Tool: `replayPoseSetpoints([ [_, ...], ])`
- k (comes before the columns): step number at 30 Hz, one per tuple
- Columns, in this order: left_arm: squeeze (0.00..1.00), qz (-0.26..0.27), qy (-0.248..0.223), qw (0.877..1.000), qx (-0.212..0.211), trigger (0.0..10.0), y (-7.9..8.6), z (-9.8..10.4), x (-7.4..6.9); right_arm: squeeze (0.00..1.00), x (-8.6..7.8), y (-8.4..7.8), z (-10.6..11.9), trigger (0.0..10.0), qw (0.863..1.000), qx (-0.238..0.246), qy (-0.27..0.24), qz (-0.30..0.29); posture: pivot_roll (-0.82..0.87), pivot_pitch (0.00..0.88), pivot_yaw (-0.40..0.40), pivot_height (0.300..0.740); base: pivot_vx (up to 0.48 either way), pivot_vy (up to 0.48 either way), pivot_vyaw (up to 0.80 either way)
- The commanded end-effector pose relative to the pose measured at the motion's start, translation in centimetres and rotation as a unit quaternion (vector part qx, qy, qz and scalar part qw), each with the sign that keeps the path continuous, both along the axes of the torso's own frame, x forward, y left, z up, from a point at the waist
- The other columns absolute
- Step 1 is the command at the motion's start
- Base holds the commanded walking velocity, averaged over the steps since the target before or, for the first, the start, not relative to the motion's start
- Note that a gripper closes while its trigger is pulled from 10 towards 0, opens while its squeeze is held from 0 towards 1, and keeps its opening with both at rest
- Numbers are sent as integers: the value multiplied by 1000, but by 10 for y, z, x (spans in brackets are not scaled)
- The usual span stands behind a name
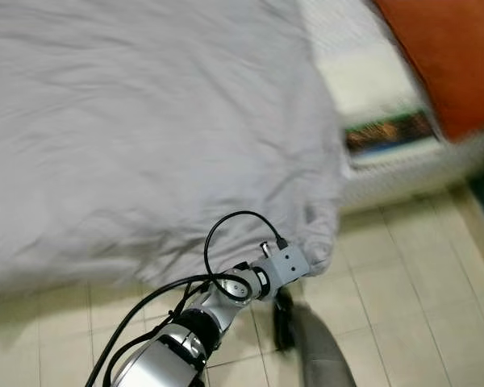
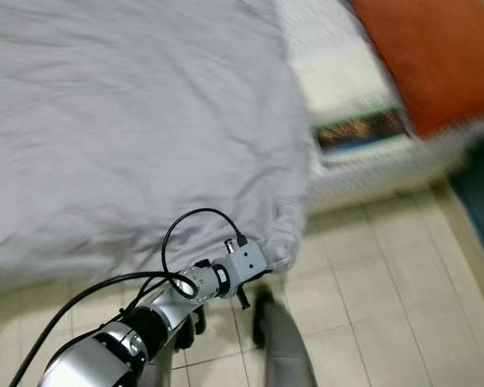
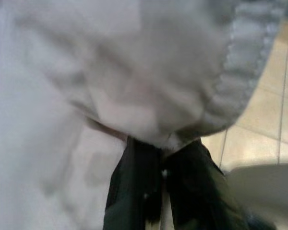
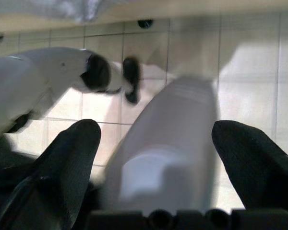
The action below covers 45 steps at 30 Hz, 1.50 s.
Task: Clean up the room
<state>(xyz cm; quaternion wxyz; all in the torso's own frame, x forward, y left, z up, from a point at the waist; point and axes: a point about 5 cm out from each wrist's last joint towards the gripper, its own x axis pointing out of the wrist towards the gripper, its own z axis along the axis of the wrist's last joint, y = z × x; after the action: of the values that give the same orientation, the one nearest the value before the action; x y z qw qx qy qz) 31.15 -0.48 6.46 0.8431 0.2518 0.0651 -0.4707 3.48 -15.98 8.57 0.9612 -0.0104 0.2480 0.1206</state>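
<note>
A crumpled pale grey duvet (image 1: 145,129) covers the bed, and its corner (image 1: 319,230) hangs over the bed's edge toward the tiled floor. My left arm reaches up from the bottom, its wrist (image 1: 284,264) right at that corner. In the left wrist view, my left gripper (image 3: 163,146) is shut on the duvet's stitched hem (image 3: 230,86), with the cloth bunched above the fingers. My right gripper (image 4: 156,132) hangs low and open over the tiles, its two black fingers wide apart with nothing held.
At the back right, an orange pillow (image 1: 444,56) lies on the bare white mattress (image 1: 363,64), with a mostly white book or magazine (image 1: 387,133) at the mattress edge. Beige floor tiles (image 1: 403,266) stretch to the right. A grey part of my body (image 1: 319,351) is below.
</note>
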Motion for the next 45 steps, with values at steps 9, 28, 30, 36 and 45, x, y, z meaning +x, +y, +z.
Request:
replayPoseSetpoints([
  [9, 0, -180, 53, 982, 27, 10000, -106, -14, -87, 0, -16, 8, -9, 10000, 999, 14, 45, -4, -363, 624, 32, 740, 0, 0, 0],
  [28, 1000, -216, -51, 975, -16, 10000, -151, 29, -102, 0, -24, 27, -11, 10000, 999, 19, 45, -13, -391, 615, 95, 740, 0, 0, 0],
  [30, 1000, -203, -57, 976, -46, 10000, -154, 41, -96, 0, -22, 27, -12, 10000, 999, 18, 43, -14, -388, 612, 99, 740, 0, 0, 0],
  [36, 1000, -84, 24, 974, -210, 10000, -143, 80, -55, 0, -14, 27, -14, 10000, 999, 11, 29, -9, -368, 617, 103, 740, 0, 0, 0],
  [45, 1000, 17, 50, 974, -220, 10000, -82, 45, -23, 0, 3, 24, -21, 10000, 1000, 9, 6, -8, -328, 547, 120, 740, 0, 0, 0],
])
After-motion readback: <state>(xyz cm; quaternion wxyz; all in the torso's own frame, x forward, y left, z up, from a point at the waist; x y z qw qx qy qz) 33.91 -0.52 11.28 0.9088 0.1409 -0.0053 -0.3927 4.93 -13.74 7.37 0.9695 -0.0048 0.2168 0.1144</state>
